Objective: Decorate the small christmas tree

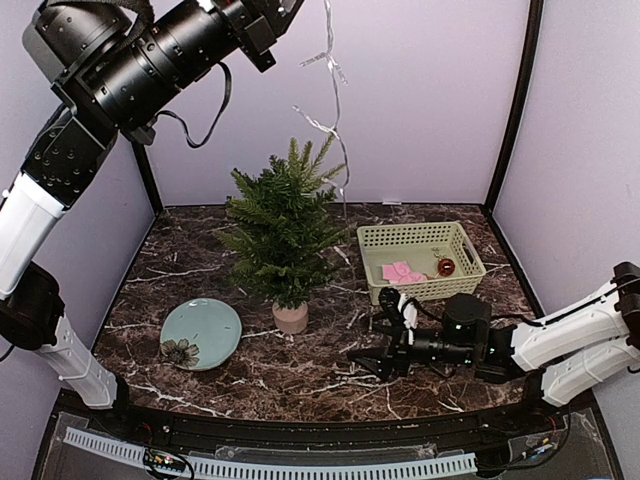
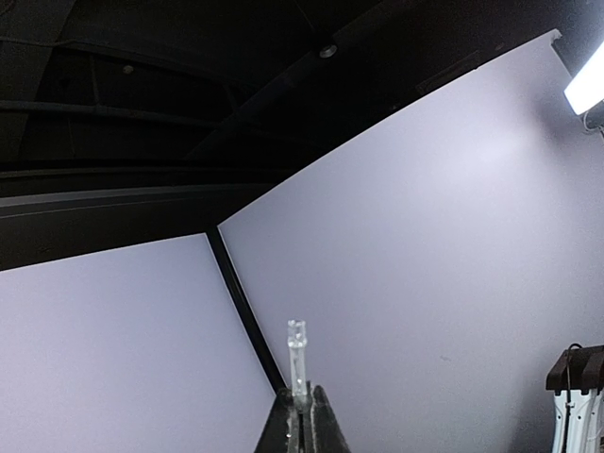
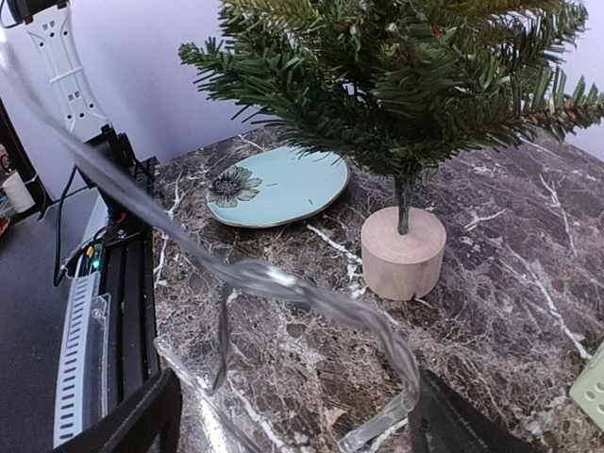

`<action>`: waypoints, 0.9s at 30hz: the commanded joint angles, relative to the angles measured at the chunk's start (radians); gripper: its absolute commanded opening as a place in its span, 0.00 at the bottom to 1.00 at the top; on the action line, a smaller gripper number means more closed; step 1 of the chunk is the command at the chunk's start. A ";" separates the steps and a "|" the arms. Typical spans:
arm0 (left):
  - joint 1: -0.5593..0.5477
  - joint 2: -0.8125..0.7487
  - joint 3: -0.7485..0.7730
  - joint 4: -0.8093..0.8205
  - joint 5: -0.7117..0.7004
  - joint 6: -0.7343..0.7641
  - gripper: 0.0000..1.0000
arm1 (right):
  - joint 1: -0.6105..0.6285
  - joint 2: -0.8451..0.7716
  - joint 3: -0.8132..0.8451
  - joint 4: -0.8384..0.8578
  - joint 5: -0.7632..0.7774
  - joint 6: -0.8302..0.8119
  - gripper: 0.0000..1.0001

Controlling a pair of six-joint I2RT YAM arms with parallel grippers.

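Observation:
The small christmas tree (image 1: pixel 285 225) stands mid-table in its beige-pink pot (image 1: pixel 290 317). It also shows in the right wrist view (image 3: pixel 406 75), with the pot (image 3: pixel 403 252). My left gripper (image 1: pixel 285 12) is raised high above the tree. In the left wrist view it (image 2: pixel 302 394) is shut on a clear bulb of the light string (image 2: pixel 298 354). The string (image 1: pixel 335 130) hangs down to the right of the tree. My right gripper (image 1: pixel 372 362) is low above the table to the right of the pot. It (image 3: pixel 293 420) is open wide, and a clear strand (image 3: pixel 274 281) loops between its fingers.
A teal flower plate (image 1: pixel 200 335) lies left of the pot and also shows in the right wrist view (image 3: pixel 278 184). A pale green basket (image 1: pixel 420 238) at the back right holds pink pieces (image 1: pixel 402 271) and a red ornament (image 1: pixel 446 267). Purple walls enclose the table.

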 commanded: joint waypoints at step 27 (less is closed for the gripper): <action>0.041 -0.187 -0.226 0.195 -0.215 0.076 0.00 | 0.039 -0.369 0.090 -0.233 0.134 0.026 0.00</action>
